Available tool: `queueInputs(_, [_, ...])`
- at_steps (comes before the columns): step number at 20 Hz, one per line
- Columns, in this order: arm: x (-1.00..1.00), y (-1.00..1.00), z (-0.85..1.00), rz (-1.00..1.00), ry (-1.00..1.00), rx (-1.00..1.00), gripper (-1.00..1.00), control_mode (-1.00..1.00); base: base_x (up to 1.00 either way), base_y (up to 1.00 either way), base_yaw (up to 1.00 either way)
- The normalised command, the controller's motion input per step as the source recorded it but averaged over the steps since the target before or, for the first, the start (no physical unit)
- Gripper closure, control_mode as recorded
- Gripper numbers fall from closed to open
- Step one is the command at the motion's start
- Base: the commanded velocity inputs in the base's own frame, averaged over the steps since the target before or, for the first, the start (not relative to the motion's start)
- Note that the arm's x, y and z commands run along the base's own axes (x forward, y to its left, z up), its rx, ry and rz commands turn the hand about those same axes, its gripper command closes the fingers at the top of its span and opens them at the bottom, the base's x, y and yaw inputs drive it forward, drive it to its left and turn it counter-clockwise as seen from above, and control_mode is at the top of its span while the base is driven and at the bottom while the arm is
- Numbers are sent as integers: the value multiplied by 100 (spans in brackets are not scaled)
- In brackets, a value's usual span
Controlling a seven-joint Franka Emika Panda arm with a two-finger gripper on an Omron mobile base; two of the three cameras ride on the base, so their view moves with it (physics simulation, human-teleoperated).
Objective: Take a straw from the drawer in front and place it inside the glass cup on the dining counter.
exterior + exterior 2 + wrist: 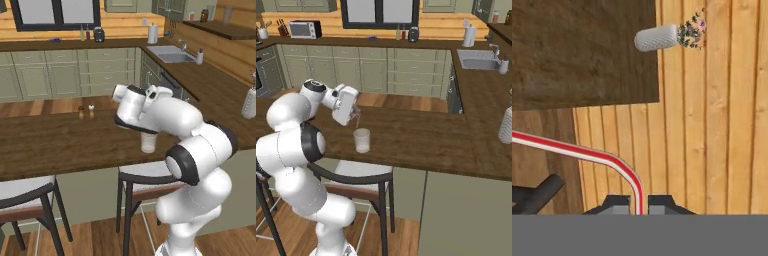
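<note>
Left base view
cup [148,143]: upright on the counter [60,142], near its front edge, just under the arm's wrist
shakers [86,112]: near the counter's far edge

Right base view
gripper [357,116]: just above the cup, tilted
straw [358,120]: thin red line over the cup

Hand view
fingers [615,204]: clamped on the straw, which bends left
vase [657,38]: at the counter's corner

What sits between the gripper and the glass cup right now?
Only the straw. In the right base view it hangs from the gripper toward the glass cup on the dining counter. In the hand view the fingers pinch it.
</note>
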Motion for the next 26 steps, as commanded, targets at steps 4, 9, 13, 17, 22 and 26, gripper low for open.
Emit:
queueInputs(4, [57, 9, -16, 0, 2, -24, 100, -100, 0, 0, 0])
queueInputs(9, [66, 23, -22, 0, 9, -14, 100, -100, 0, 0, 0])
queueInputs(13, [70, 32, -36, 0, 19, -9, 100, -100, 0, 0, 0])
queueInputs(17, [73, 23, -36, 0, 21, -5, 100, -100, 0, 0, 0])
queueInputs(22, [82, 4, -29, 0, 13, -7, 100, -100, 0, 0, 0])
queueInputs(26, [72, 0, -21, 0, 9, -6, 100, -100, 0, 0, 0])
